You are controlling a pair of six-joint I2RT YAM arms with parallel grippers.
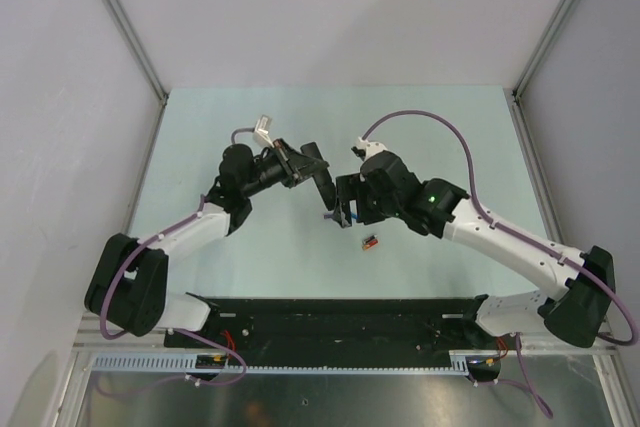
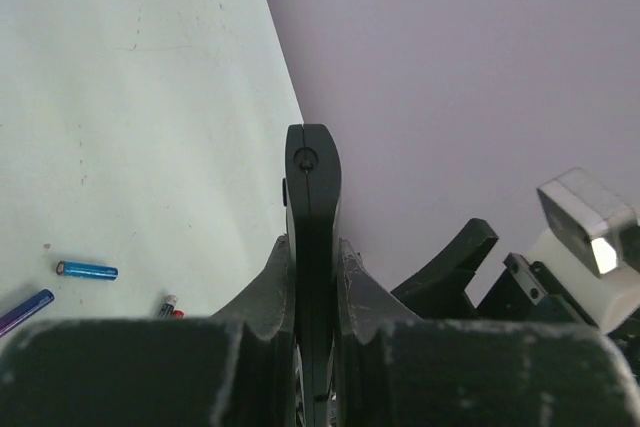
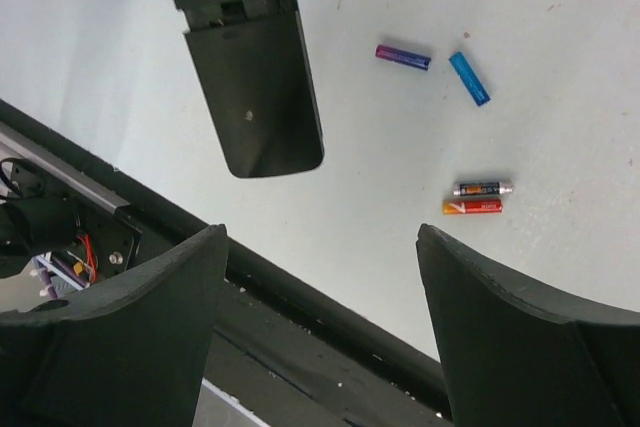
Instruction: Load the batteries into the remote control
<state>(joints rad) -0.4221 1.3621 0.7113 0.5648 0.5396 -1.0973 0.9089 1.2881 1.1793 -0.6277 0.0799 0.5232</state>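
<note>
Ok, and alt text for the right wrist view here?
A black remote control reaches in from the top left over a pale table, where four loose batteries lie: a purple one, a blue one, and a dark one beside a red-orange one. The open jaws frame the bottom edge.

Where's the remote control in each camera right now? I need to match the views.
Top external: remote control mid-picture, just left of centre.
Left wrist: centre, seen edge-on, clamped in the left gripper.
Right wrist: upper left, broad face to the camera.
Shared landmark: the red battery, below and right of the remote control from above, bottom left in the left wrist view, right of centre in the right wrist view.
</note>
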